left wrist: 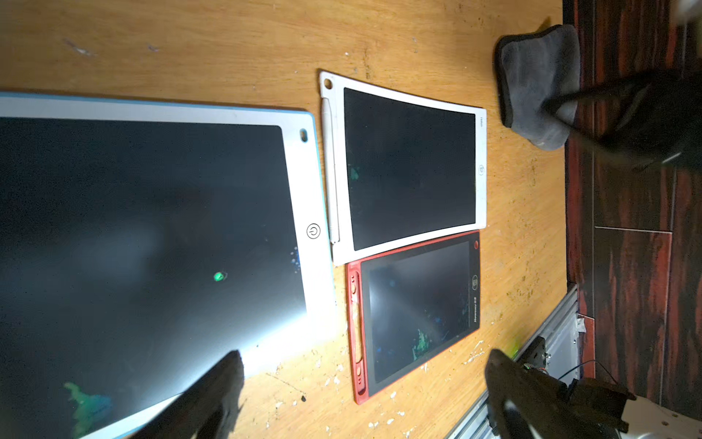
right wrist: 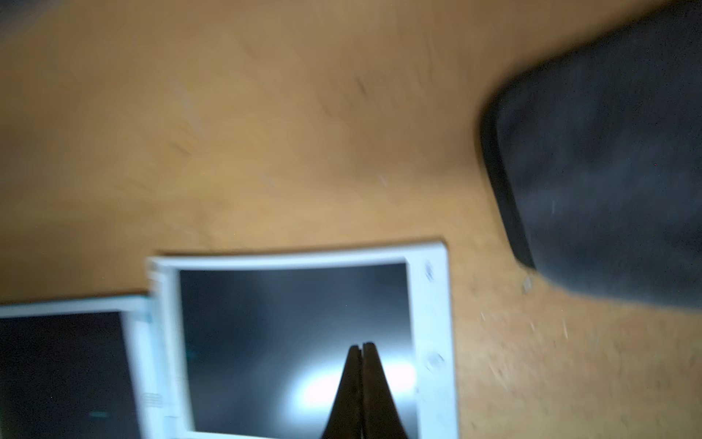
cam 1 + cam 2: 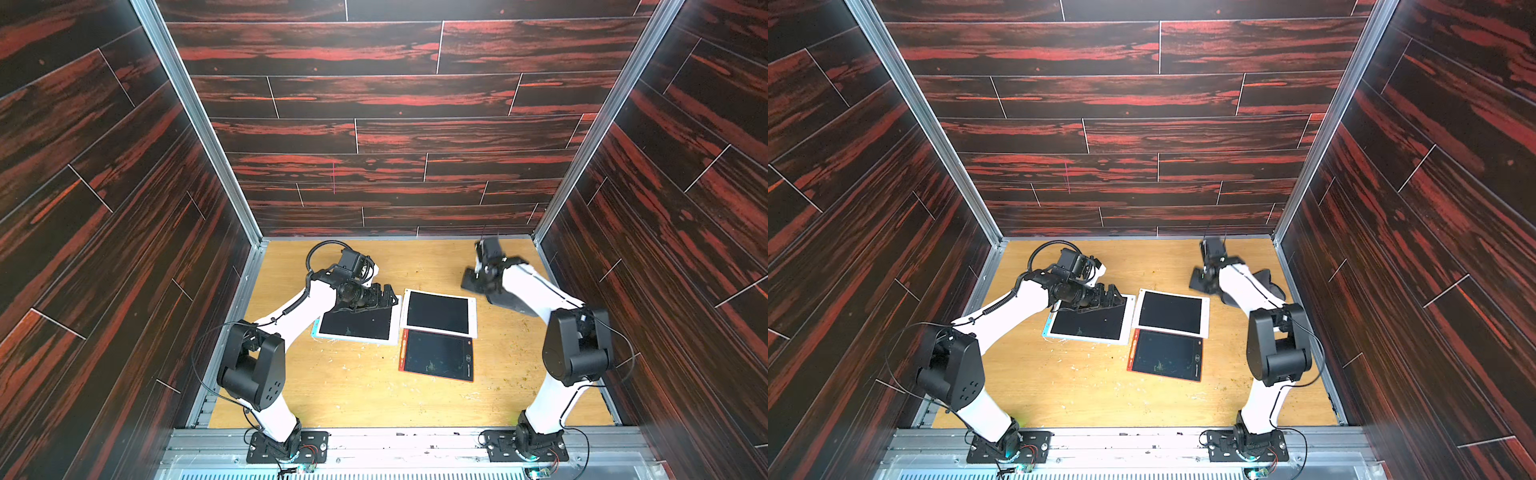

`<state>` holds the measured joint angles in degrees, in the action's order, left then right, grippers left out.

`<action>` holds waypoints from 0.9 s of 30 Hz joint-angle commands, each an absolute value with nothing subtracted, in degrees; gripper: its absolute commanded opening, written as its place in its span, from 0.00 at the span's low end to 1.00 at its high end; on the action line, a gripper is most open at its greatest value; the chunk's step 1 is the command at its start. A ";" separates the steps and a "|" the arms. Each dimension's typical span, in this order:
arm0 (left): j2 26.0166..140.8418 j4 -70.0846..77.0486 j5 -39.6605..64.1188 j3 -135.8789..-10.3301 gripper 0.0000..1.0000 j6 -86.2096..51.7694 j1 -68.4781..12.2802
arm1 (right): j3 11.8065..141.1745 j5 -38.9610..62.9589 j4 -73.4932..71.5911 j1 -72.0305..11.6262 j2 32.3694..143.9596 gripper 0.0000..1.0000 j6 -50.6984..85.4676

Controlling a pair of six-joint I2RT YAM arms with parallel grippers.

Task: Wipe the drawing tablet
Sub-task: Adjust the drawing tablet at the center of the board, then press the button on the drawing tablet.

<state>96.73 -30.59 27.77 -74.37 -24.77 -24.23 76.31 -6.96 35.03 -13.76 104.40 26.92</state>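
Now in hand: fetching the wiper. As I judge it, the grey cloth (image 1: 535, 87) must be picked up before any wiping can start.
Tablets: three lie flat near the middle of the worktop (image 3: 353, 386). They are a large blue-edged tablet (image 3: 357, 328), a smaller white tablet (image 3: 438, 311) just beside it, and a red-framed tablet (image 3: 436, 355) just beside the white one's near edge. Which one the task means I cannot tell.
Marks: the left wrist view shows green smears (image 1: 421, 344) on the red-framed screen, and more on the large one.
Cloth: it sits folded at the far right of the worktop, close to the wall and apart from every tablet.
Right gripper (image 2: 361, 347): the jaws are pressed together with nothing between them. It sits near the smaller white tablet's far corner, and the cloth lies off to one side, untouched.
Left gripper (image 3: 384, 296): the jaws are spread wide and empty, hovering over the large tablet's far edge.
Doing it well: part the right jaws before reaching the cloth. Come down on a raised fold rather than the flat middle, and pinch several layers so that no loose corner trails.
Risk: closed jaws would probably only shove the cloth toward the wall.
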 commanded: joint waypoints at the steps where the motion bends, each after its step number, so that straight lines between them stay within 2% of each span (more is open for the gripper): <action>1: 96.85 -32.43 27.15 -74.54 1.00 -23.60 -23.84 | 72.88 -9.14 36.19 -13.97 104.97 0.00 26.55; 6: 96.42 -32.14 24.17 -72.73 1.00 -25.53 -21.61 | 71.39 -8.76 35.08 -13.16 106.84 0.00 26.52; 10: 95.96 -28.55 27.50 -69.92 1.00 -28.70 -18.88 | 71.33 -7.47 34.46 -12.72 108.18 0.00 26.70; 27: 93.79 -31.54 26.83 -70.75 1.00 -27.16 -17.34 | 68.14 -7.65 34.80 -11.67 112.49 0.00 28.09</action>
